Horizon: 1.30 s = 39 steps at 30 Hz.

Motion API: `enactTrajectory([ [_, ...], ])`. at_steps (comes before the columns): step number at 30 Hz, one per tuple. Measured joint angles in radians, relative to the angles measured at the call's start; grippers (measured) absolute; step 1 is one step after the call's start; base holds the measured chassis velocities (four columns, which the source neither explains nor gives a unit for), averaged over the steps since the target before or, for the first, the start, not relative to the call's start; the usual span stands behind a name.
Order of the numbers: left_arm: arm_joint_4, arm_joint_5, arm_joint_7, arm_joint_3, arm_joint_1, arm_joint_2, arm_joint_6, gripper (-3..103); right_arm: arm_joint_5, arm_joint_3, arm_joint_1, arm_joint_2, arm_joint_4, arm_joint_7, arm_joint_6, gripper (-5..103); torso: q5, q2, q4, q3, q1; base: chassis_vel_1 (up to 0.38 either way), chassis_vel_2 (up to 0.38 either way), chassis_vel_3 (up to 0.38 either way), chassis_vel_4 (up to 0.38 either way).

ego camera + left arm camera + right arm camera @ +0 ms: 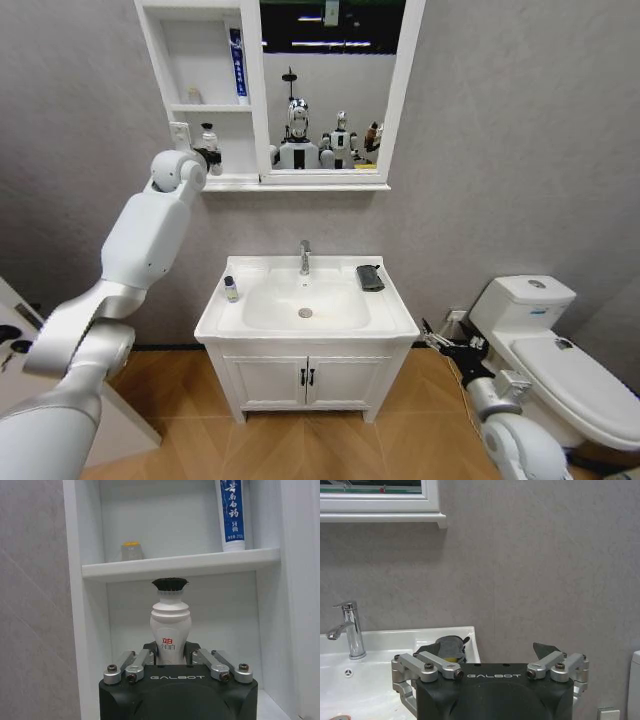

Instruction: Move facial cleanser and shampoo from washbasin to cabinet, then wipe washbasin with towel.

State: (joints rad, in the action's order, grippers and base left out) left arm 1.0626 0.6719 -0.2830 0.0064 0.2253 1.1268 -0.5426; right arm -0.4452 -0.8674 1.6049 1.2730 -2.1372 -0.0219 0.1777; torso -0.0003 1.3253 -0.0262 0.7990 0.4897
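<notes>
Reaching up into the tall narrow white cabinet [200,100] beside the mirror, the left gripper [172,655] has its fingers clenched on a white plastic bottle with a black bristly cap [170,630], held upright between them in the lowest compartment; whether its base rests on the shelf floor cannot be told. Above the fingers, on the middle shelf, stand a small clear jar with a yellow lid [131,551] and a blue and white tube [231,515]. The right gripper [492,657] hangs low off the white rectangular ceramic washbasin [306,330], fingers released and spread wide, holding nothing. Just beyond its fingers, the small dark grey folded towel [370,277] lies on the basin's back corner, with the chrome tap [304,256] further along the rim. A small dark-capped bottle [231,289] stands on the basin's opposite edge
</notes>
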Motion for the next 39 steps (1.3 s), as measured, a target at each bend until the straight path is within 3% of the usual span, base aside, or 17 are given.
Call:
enactTrajectory([
  [9,-0.181,-0.130,0.073,-0.054,0.037,0.064,0.039,28,0.003,-0.009,0.009,0.007,-0.014,0.002,-0.001,100,-0.0002,0.000,0.0000,0.000,0.000,0.000,0.000,0.000,0.000],
  [23,-0.376,-0.213,0.143,-0.132,0.098,0.150,0.142,28,0.016,0.004,-0.007,0.004,-0.024,0.005,0.014,100,0.0000,0.000,0.0002,0.000,0.000,0.000,0.000,0.000,0.000],
  [39,-0.482,-0.343,0.143,-0.235,0.127,0.222,0.182,28,0.001,-0.022,0.022,-0.001,-0.044,0.005,0.000,100,0.0000,0.000,0.0000,0.000,0.000,0.000,0.000,0.000,0.000],
])
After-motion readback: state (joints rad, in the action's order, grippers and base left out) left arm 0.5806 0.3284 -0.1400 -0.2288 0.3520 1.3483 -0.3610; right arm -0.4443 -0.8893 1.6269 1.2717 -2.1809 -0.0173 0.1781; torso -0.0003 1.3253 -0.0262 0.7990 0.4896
